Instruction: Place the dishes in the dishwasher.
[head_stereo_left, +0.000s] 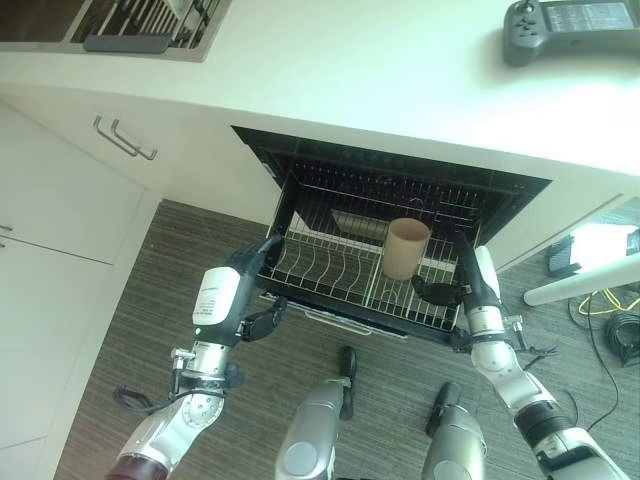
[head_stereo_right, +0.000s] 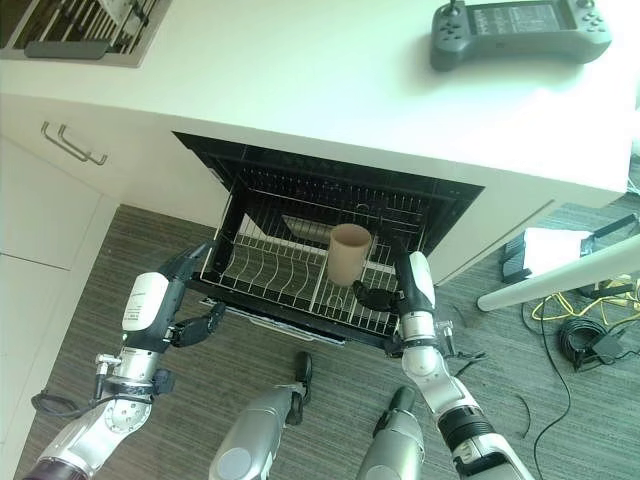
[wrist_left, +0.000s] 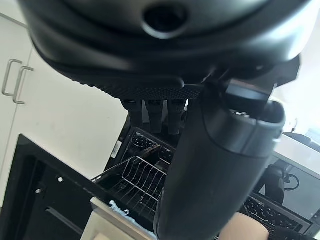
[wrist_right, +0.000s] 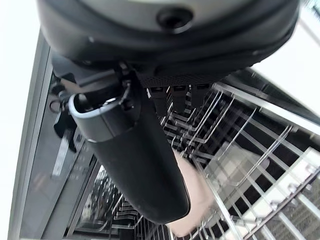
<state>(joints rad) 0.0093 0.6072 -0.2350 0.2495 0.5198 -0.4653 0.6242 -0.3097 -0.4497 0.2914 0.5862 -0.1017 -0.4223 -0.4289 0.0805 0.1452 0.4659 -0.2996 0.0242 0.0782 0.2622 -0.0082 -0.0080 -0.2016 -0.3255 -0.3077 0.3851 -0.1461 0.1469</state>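
Observation:
An open dishwasher (head_stereo_left: 300, 150) sits under the white counter with its wire rack (head_stereo_left: 320, 268) pulled out. A tan cup (head_stereo_left: 405, 248) stands upright in the rack's right half and shows blurred past the thumb as the cup (wrist_right: 192, 200) in the right wrist view. My right hand (head_stereo_left: 472, 282) is at the rack's right side, fingers straight, with its thumb reaching toward the cup's base. Whether it touches the cup is unclear. My left hand (head_stereo_left: 235, 295) is at the rack's front left corner, fingers straight along the rack's edge, holding nothing.
A grey handheld controller (head_stereo_left: 570, 30) lies on the counter at the back right. A sink with a drying rack (head_stereo_left: 130, 25) is at the back left. White cabinet doors with handles (head_stereo_left: 125, 138) stand left. Cables (head_stereo_left: 610, 320) and a white bar (head_stereo_left: 580, 280) are on the floor at right.

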